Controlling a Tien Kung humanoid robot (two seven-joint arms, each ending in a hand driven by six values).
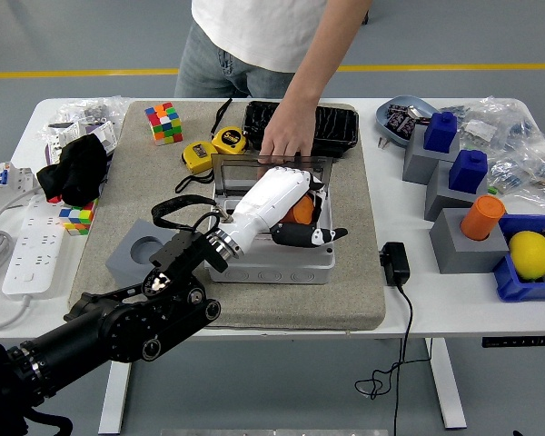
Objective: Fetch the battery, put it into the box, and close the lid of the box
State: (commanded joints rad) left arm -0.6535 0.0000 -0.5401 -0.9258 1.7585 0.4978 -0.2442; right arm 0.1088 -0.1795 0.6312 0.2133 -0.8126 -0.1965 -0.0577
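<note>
- The robot's left hand (286,211), white with black fingertips, reached over the open grey plastic box (271,238) in the middle of the beige mat (345,291).
- Its fingers (304,236) were curled around an orange round battery (299,210), so the hand was closed on it.
- The battery was above the inside of the box, up by the back wall. I could not tell if it touched the bottom.
- The clear lid (271,170) of the box stood open at the far side.
- A person in a white shirt stood at the far side of the white counter (418,300). The person's hand (287,141) pressed on the top edge of the lid.
- A black tray (336,127) lay just behind the box.
- Two yellow tape measures (213,148) lay to the left of the lid, and a colourful puzzle cube (164,123) sat at the far left of the mat.
- A grey block with a round hole (136,256) sat on the mat left of the box, beside the robot's black arm.
- On the right side of the counter, grey blocks held two blue pieces (454,150) and an orange cylinder (481,216).
- A yellow lemon (530,253) lay in a blue bin (513,282) at the right edge.
- A black charger (395,263) lay near the right of the mat.
- A white power strip (32,245) lay at the left edge.
</note>
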